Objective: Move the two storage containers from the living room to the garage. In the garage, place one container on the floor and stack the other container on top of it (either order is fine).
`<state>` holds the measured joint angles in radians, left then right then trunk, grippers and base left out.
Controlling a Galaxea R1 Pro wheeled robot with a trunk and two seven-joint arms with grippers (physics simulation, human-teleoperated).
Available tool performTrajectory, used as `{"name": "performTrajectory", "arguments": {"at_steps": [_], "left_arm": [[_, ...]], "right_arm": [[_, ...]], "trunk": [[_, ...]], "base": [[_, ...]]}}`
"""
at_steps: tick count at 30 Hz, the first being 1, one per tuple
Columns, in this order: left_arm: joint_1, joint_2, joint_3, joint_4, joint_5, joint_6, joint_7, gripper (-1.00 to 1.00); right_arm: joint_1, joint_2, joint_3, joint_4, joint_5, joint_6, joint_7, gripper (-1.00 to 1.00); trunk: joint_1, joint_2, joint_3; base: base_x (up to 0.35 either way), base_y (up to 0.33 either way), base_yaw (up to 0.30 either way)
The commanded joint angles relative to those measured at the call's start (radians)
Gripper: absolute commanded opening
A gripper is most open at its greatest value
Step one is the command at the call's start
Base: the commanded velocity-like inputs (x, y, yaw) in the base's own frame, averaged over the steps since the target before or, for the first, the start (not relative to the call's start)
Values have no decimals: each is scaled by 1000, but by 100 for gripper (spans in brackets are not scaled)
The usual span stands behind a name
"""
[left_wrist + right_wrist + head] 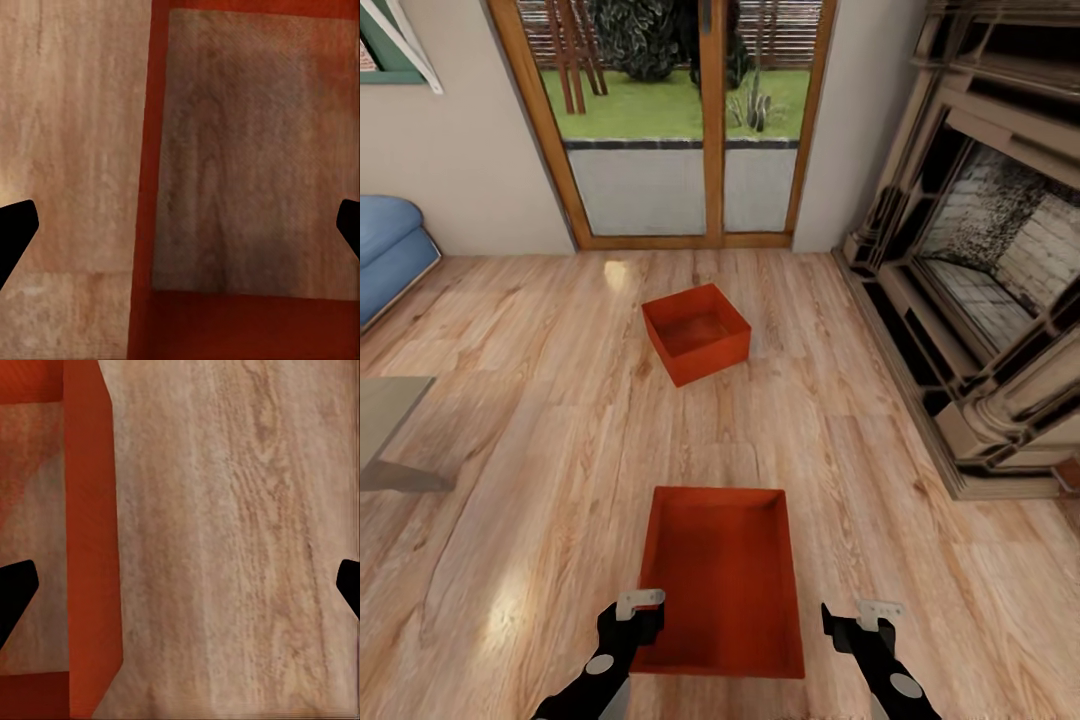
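Two orange-red open-topped storage containers stand on the living room's wood plank floor point(510, 330). The near container point(722, 580) lies just ahead of me, between my arms. The far container point(696, 333) sits turned at an angle toward the glass doors. My left gripper point(638, 612) hovers open over the near container's left wall point(146, 187), its black fingertips point(15, 232) spread wide. Just outside that container's right wall point(90, 532), my right gripper point(857, 618) is open above bare floor. Neither gripper holds anything.
A stone and brick fireplace point(980, 280) fills the right side. Wood-framed glass doors point(680, 130) stand at the back. At the left are a blue sofa point(390, 250) and the corner of a low table point(385, 420).
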<state>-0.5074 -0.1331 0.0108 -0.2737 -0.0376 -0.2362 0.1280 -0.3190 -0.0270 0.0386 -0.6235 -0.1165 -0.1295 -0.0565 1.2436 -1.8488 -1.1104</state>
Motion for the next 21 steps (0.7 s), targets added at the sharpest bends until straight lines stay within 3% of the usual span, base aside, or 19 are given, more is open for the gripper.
{"name": "performTrajectory", "arguments": {"at_steps": [1,9,15,21], "left_arm": [[0,0,1,1,-4,-3,4,100],[0,4,1,1,-2,-4,4,100],[0,17,4,0,1,-5,13,100],[0,29,4,0,2,-5,12,100]], "right_arm": [[-1,-1,4,1,-10,-4,-4,100],[0,-1,20,1,6,1,-11,100],[-1,-1,77,1,12,1,-14,100],[0,-1,88,1,11,-2,-14,100]], "trunk": [[0,0,-1],[0,0,-1],[0,0,-1],[0,0,-1]], "base": [[0,0,-237],[0,0,-65],[0,0,-1],[0,0,0]]}}
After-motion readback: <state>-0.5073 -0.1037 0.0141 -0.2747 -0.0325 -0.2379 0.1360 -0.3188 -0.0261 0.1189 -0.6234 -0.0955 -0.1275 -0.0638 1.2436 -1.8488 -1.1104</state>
